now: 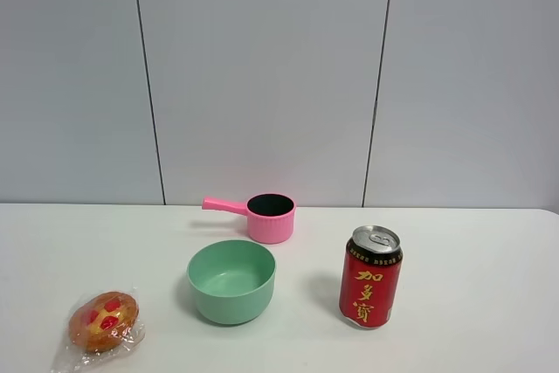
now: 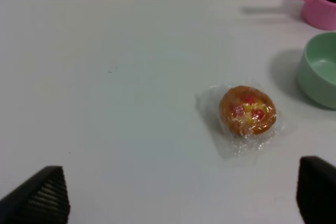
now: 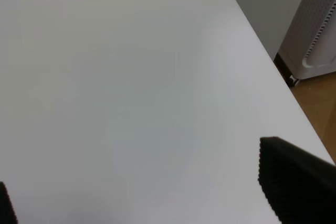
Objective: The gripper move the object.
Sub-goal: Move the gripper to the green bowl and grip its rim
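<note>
The mint-green bowl point(image 1: 231, 281) stands upright on the white table, in front of the pink pot and left of the red can. Part of it shows in the left wrist view point(image 2: 320, 74). No arm or gripper shows in the exterior high view. My left gripper point(image 2: 178, 203) is open and empty above the table, short of a wrapped pastry and well away from the bowl. My right gripper point(image 3: 157, 192) is open and empty above bare table near the table's right edge; the bowl is out of its view.
A small pink handled pot point(image 1: 262, 214) stands behind the bowl. A red can point(image 1: 371, 277) stands to the bowl's right. A wrapped pastry point(image 1: 103, 325) lies at the front left, also in the left wrist view point(image 2: 247, 111). A white appliance point(image 3: 315, 40) stands on the floor beyond the table edge.
</note>
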Robot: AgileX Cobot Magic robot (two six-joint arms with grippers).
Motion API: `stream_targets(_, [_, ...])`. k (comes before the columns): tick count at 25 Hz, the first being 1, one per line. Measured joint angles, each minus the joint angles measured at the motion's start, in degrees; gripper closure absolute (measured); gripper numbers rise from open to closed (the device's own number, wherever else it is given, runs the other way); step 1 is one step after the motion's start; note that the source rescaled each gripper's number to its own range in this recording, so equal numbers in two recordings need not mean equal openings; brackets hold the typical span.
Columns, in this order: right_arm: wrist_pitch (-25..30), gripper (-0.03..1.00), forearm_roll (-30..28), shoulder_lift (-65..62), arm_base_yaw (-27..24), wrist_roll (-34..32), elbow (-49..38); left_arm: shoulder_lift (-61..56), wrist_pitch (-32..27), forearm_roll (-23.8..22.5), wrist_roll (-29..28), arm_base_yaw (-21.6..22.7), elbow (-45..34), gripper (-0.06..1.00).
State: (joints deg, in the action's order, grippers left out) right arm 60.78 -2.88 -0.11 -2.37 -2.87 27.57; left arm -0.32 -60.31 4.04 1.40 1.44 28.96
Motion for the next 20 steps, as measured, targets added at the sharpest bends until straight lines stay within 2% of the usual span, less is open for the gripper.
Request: stream_targets(20, [0.00,-0.03,0.00,0.00,0.00,0.00,0.00,0.00,0.00,0.00,0.00,0.00,0.00,-0.06])
